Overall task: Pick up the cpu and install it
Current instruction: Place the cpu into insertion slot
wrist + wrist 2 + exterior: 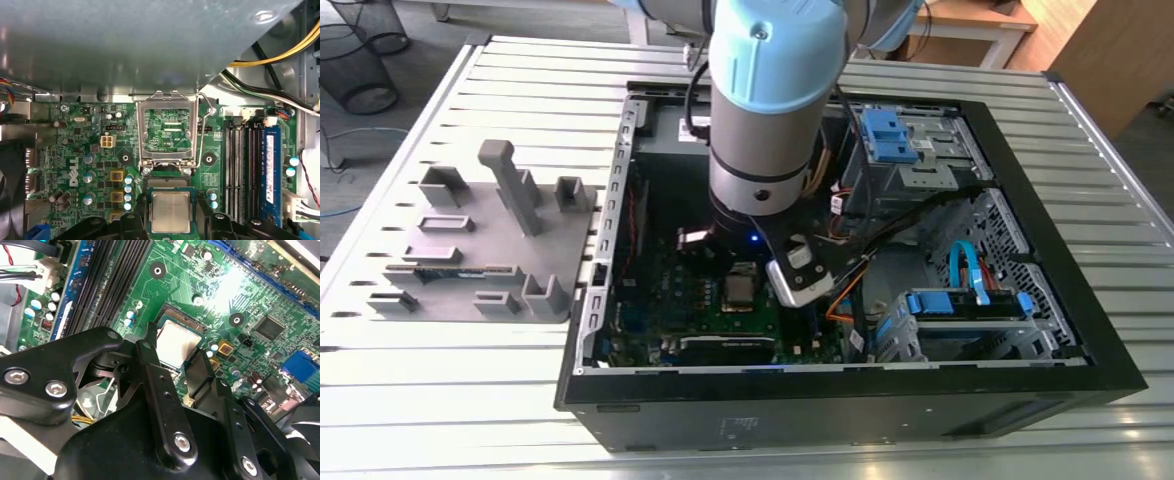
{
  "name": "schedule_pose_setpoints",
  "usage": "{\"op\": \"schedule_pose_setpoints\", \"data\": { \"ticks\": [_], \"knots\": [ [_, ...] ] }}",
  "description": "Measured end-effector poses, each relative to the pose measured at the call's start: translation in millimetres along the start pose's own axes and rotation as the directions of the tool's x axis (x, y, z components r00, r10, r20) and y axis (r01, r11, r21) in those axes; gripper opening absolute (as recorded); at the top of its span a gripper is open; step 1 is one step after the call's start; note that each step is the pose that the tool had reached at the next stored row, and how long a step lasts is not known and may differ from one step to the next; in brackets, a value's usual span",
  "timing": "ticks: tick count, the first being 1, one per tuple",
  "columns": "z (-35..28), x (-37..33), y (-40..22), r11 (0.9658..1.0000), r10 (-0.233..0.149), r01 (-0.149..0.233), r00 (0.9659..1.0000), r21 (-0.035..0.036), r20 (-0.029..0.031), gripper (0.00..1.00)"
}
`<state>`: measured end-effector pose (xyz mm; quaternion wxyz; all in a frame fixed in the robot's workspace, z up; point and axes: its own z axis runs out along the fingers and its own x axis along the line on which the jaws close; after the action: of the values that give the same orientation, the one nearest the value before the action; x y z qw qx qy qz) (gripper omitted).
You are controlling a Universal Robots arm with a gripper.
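Observation:
The cpu (170,211), a small silver-topped square, is held just above its socket on the green motherboard (85,150); it also shows in the second wrist view (177,344) and in the exterior view (739,291). My gripper (172,223) hangs low over it, closed on it. One black fingertip (132,221) stands on one side of the chip and the other fingertip (218,221) on the opposite side, each pressed against the chip's edge. In the second wrist view the gripper (172,347) straddles the chip the same way. The silver hinged socket frame (167,102) stands swung up beside the socket.
The arm reaches down into an open black computer case (1067,380) on a slatted metal table. Black memory slots (240,165) and a blue-labelled stick (271,170) run beside the socket. Cables (280,55) and blue drive cages (961,305) crowd one side. A grey fixture tray (480,250) lies outside the case.

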<state>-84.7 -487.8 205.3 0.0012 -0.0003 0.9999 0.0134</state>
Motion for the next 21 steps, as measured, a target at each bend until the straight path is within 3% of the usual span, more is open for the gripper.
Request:
{"op": "schedule_pose_setpoints", "data": {
  "ticks": [5, 21],
  "knots": [
    [4.3, 0.8, -0.1, 1.0, 0.004, -0.004, 1.0, 0.0037, 0.0008, 0.47],
    [12.5, 1.0, -0.3, 0.9997, 0.024, -0.024, 0.9997, 0.0045, 0.0015, 0.47]
  ]
}}
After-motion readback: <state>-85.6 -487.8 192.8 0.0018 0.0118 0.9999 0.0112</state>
